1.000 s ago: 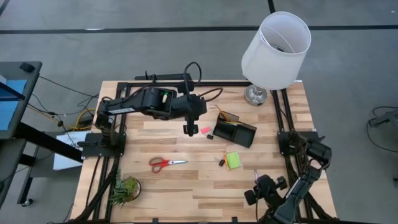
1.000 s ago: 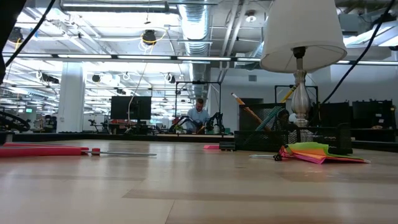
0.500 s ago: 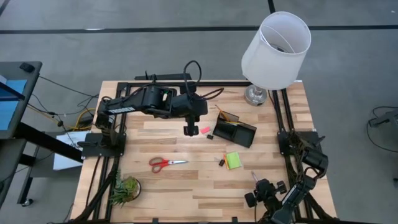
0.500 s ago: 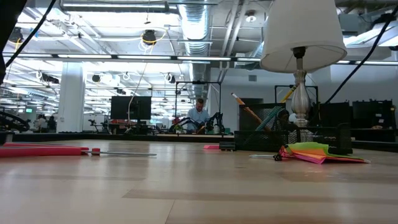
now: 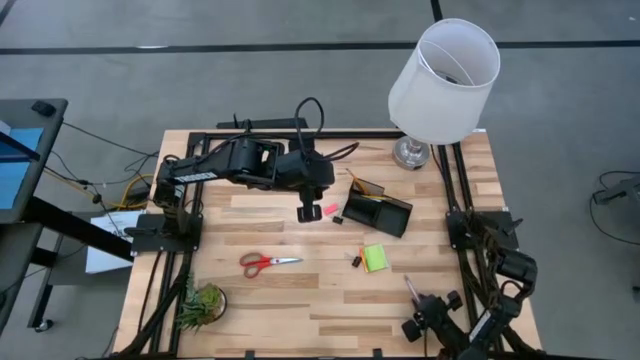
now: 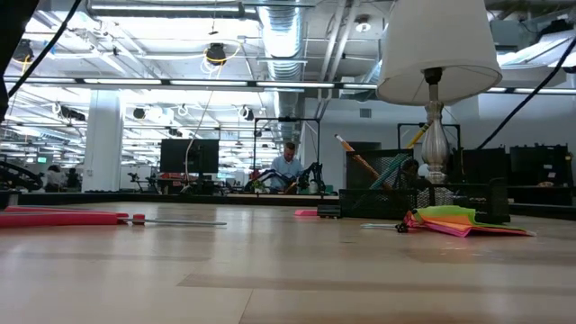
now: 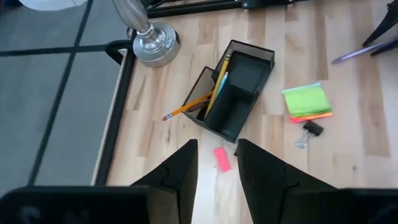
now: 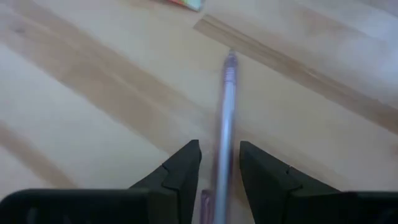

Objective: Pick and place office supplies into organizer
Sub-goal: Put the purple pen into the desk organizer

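Retrieval was the step in hand: the right gripper (image 8: pixel 217 171) was parted around the purple pen (image 8: pixel 225 118), not yet clasping it, the left gripper (image 7: pixel 217 163) hung parted and empty over the pink eraser (image 7: pixel 221 158), and carriage to the organizer (image 5: pixel 378 211) looked due next.

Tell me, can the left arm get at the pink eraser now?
Probably yes. The left tool hovers over the pink eraser, which lies free on the table beside the organizer, with nothing on top of it.

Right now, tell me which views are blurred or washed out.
Right wrist view: the purple pen between the right tool looks soft, out of focus. Low view: ceiling lights glare and the near table is blurred. High and left wrist views are sharp, evenly lit.
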Robot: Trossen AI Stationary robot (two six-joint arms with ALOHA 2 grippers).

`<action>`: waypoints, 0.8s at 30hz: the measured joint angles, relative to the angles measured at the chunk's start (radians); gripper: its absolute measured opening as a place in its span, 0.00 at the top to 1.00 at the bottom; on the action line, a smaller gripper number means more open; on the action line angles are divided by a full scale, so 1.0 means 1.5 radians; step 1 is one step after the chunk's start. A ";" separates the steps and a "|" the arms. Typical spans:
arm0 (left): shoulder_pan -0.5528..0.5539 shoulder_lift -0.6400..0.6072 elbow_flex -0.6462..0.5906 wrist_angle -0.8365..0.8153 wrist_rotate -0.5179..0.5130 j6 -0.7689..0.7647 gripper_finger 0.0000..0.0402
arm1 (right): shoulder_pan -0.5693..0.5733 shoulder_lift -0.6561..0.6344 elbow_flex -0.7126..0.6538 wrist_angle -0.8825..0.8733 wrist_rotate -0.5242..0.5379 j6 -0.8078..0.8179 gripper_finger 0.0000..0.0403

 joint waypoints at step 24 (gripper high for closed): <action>-0.035 0.001 0.000 0.014 0.004 -0.012 0.74 | 0.044 0.000 -0.067 0.068 0.077 -0.010 0.75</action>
